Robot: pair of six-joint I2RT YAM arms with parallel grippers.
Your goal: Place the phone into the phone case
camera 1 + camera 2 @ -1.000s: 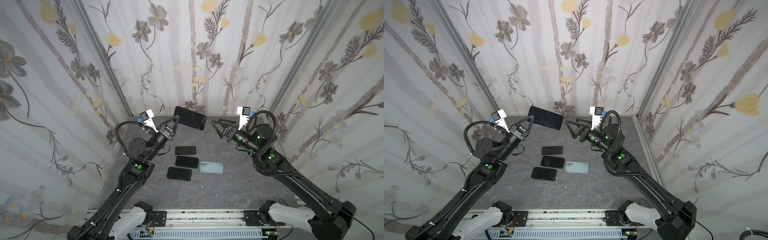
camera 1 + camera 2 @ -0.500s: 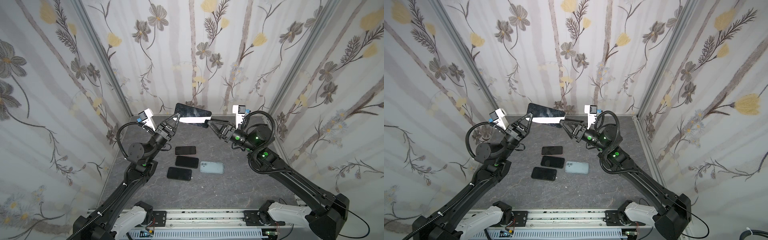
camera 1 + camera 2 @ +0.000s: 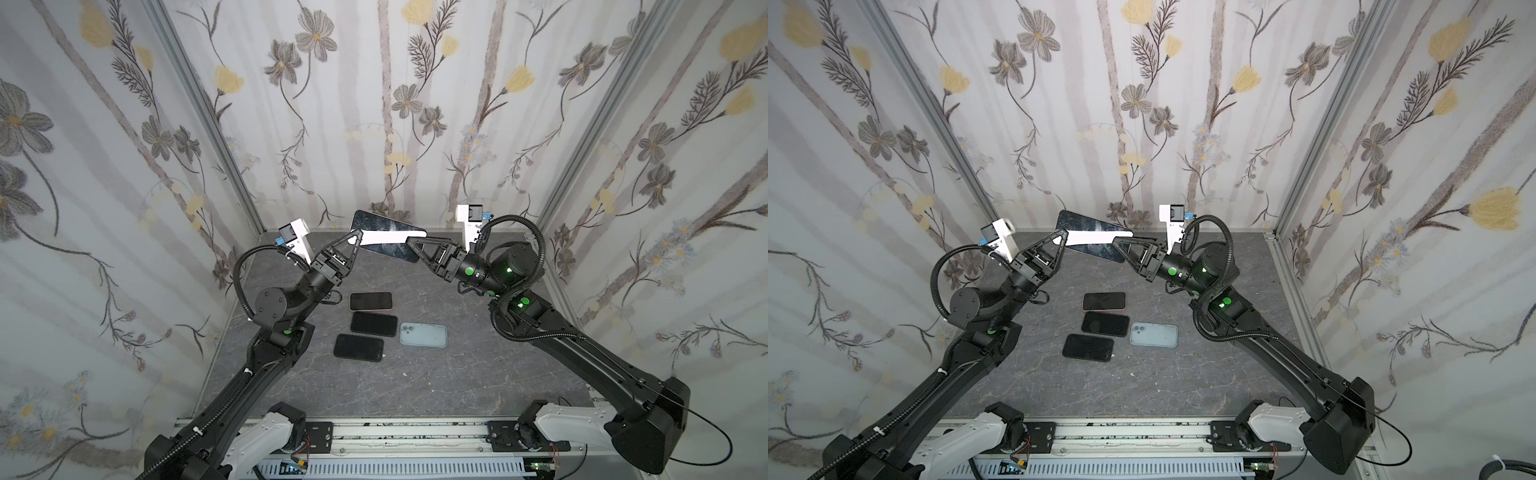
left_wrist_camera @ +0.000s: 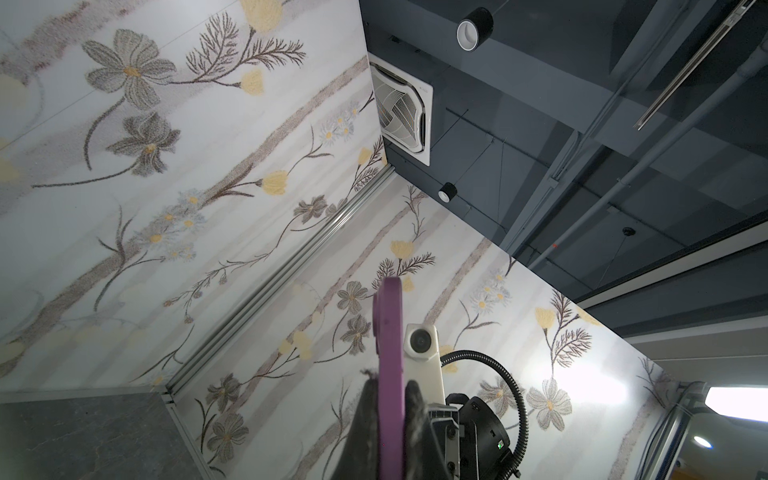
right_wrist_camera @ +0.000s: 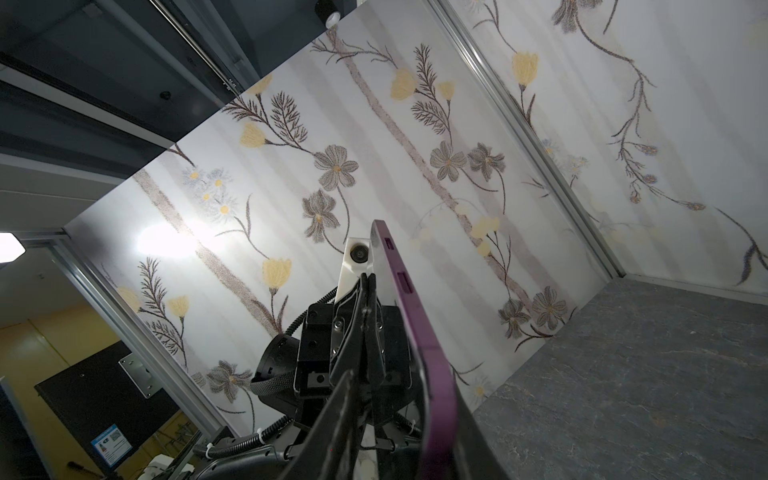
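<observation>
A dark glossy phone (image 3: 386, 235) (image 3: 1092, 237) with a purple rim hangs in the air near the back wall, tilted and catching white glare. My left gripper (image 3: 357, 237) (image 3: 1063, 240) is shut on its left end; in the left wrist view both fingers press the purple edge (image 4: 388, 324) at the gripper (image 4: 390, 386). My right gripper (image 3: 409, 241) (image 3: 1118, 243) straddles the right end. In the right wrist view the phone (image 5: 409, 307) lies against one finger of the gripper (image 5: 405, 374), with a gap to the other. A pale blue-grey phone case (image 3: 423, 334) (image 3: 1154, 334) lies flat on the table.
Three dark phones lie left of the case: one with a pink edge (image 3: 371, 301), one below it (image 3: 373, 323) and one nearest the front (image 3: 358, 348). Flowered walls close in the grey stone-look table (image 3: 457, 374) on three sides.
The left gripper has kept the phone raised. The right gripper has moved in from the right around the phone's end, and its jaws have narrowed a lot.
</observation>
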